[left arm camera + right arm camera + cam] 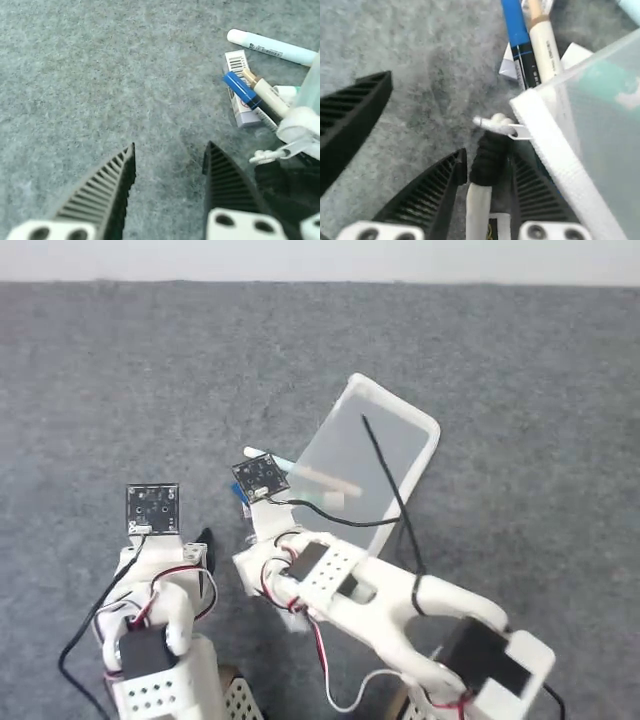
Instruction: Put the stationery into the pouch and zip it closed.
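The translucent pouch (375,455) with a white zipper edge (555,150) lies flat on the grey mat. By its near corner lie a white marker (270,46), a blue pen (240,90), a beige pen (265,95) and a small white box (240,107). My right gripper (489,152) is at that corner beside the white zipper pull (500,125), part open around a pen with a black grip and white barrel (490,160). Just to the left, my left gripper (170,145) hangs open over bare mat. The beige pen's far end meets the pouch; whether inside or under it is unclear.
Grey mat (120,380) covers the whole table, with free room to the left and beyond the pouch. A black cable (395,490) crosses over the pouch. The two grippers sit close together near the pouch corner (300,120).
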You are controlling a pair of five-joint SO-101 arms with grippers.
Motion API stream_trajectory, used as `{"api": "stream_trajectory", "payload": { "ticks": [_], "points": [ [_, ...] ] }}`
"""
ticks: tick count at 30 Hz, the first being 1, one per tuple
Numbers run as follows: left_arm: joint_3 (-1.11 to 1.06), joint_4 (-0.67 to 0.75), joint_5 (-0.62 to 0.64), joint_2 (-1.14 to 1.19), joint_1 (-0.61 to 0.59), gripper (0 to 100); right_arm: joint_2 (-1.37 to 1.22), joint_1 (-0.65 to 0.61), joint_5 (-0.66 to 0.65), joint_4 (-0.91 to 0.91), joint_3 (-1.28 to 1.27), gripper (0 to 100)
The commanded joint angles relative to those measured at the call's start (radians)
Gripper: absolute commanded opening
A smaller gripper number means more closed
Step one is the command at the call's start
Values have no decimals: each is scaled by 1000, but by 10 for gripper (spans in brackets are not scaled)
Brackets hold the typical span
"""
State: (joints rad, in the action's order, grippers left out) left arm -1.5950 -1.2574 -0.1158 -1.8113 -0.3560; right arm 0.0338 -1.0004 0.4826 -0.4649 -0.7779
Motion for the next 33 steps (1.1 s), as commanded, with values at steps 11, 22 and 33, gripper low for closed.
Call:
{"api": "stream_trajectory", "payload": {
  "ticks": [11, 22, 33],
  "points": [
    [56, -5, 14, -15, -5, 210, -13, 19, -11, -151, 101, 5],
    [56, -8, 11, -15, -5, 210, 209, 42, -402, -437, 104, 6],
    [62, 12, 20, -15, 0, 277, 509, 239, -537, -493, -11, 6]
  ]
}}
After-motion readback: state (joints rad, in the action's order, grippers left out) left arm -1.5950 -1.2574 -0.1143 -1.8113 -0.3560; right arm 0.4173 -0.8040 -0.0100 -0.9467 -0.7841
